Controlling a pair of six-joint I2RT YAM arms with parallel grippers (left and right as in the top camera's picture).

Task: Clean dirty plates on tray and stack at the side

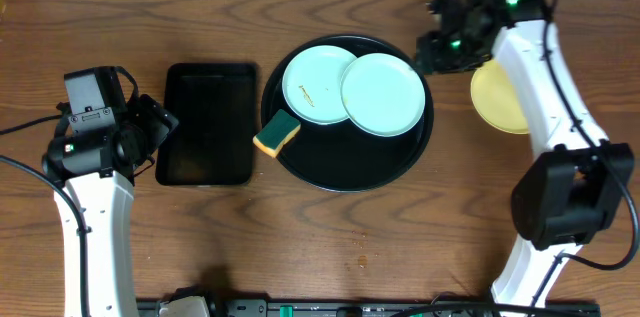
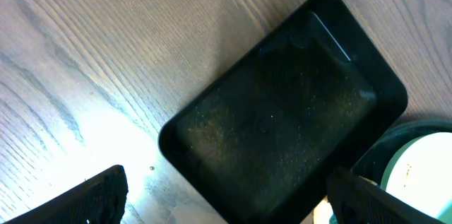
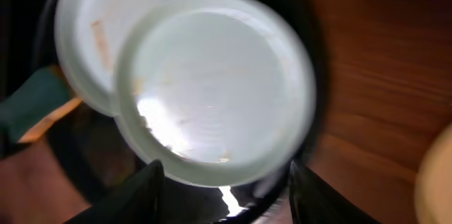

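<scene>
left gripper [image 2: 226,181]: released, jaws wide, empty, at rectangular tray [image 1: 208,122] left edge
right gripper [image 3: 226,174]: we see jaws apart, nothing held, over tray [image 1: 340,167] far-right rim
mint plates [image 1: 383,94]: two, tray's far half, right one overlapping left
yellow plate [image 1: 497,102]: on table [image 1: 400,247], right of tray
sponge [image 1: 277,133]: tray's left rim

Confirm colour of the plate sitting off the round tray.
Pale yellow plate; the overhead view shows it best.
</scene>
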